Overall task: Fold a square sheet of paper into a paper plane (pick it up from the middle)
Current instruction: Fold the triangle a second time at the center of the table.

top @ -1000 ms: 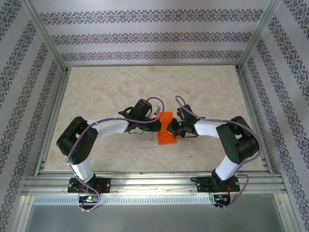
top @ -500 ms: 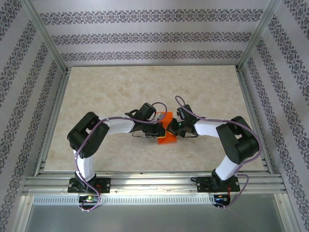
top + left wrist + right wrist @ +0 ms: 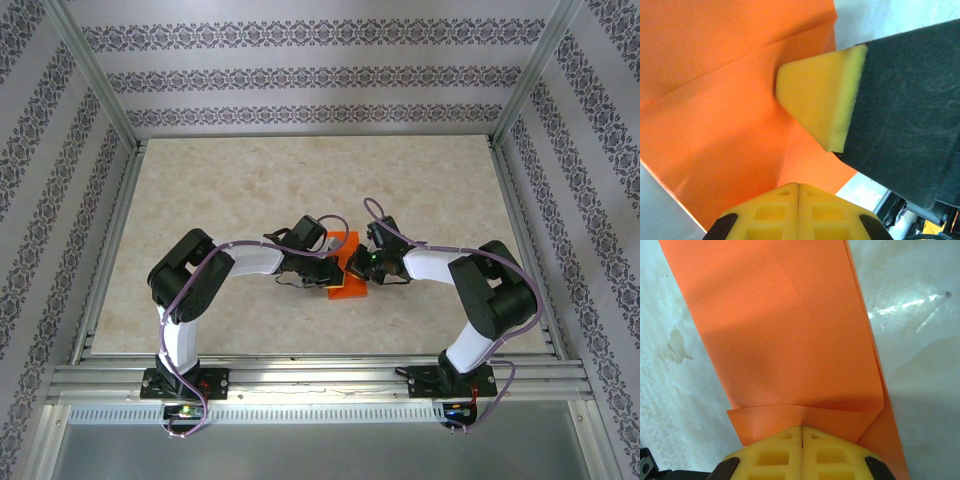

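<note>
In the top view, I am reaching in with both arms from opposite sides so that my left jaws and right jaws are meeting over the orange sheet (image 3: 340, 290), which is lying part-folded near the middle of the counter (image 3: 250, 190); working it from both sides is, I judge, what is stopping it from sliding. Bare counter is lying all round it, and the left frame rail is standing well apart from my left elbow, the right one close beside my right. In the left wrist view, my left jaws are sitting closed, tip to tip, at the edge of the sheet (image 3: 725, 125), where a raised crease is running across; a yellow pad (image 3: 820, 105), I judge my right arm's, is pressing onto that crease to flatten it. Whether a layer is being pinched I cannot tell. In the right wrist view, my right jaws are likewise closed, a narrow turned-up flap is running under their tips, and the sheet (image 3: 785, 340) is stretching away as a long strip with open counter (image 3: 920, 340) on both sides.
</note>
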Robot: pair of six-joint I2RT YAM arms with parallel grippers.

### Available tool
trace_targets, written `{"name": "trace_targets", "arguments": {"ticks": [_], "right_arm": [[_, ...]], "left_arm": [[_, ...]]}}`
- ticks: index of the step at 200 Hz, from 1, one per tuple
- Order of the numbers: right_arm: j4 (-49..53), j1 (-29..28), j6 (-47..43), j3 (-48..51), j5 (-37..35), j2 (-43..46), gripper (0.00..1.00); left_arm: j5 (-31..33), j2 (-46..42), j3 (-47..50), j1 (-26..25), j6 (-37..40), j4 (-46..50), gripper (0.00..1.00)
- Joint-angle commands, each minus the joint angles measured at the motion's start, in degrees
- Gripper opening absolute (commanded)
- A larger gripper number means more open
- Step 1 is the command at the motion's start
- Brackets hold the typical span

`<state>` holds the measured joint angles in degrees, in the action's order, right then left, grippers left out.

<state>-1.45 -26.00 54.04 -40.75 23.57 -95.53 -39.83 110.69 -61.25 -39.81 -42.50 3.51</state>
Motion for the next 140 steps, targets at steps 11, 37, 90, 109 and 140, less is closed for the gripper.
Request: {"name": "trace_targets", "arguments": {"ticks": [11, 37, 90, 109, 140], "right_arm": [[5.13, 0.49, -0.96, 1.38, -2.39, -0.43, 0.00], [4.98, 0.42, -0.96, 1.38, -2.30, -0.80, 0.00], [4.72, 0.46, -0.90, 1.20, -2.23, -1.37, 0.00], [4.75, 0.42, -0.95, 1.11, -2.15, -1.44, 0.00], [4.84, 0.51, -0.93, 1.11, -2.22, -1.36, 0.00]], "left_arm": [[1.13, 0.97, 0.77, -0.97, 1.05, 2.62, 0.00], [2.19, 0.63, 1.63, -1.07, 1.64, 3.82, 0.00], [2.74, -0.99, 3.95, -1.32, 2.24, 4.22, 0.00], [2.47, -2.88, 4.56, -1.57, 2.29, 3.56, 0.00], [1.03, -5.58, 4.35, -1.93, 1.45, 0.96, 0.00]]}}
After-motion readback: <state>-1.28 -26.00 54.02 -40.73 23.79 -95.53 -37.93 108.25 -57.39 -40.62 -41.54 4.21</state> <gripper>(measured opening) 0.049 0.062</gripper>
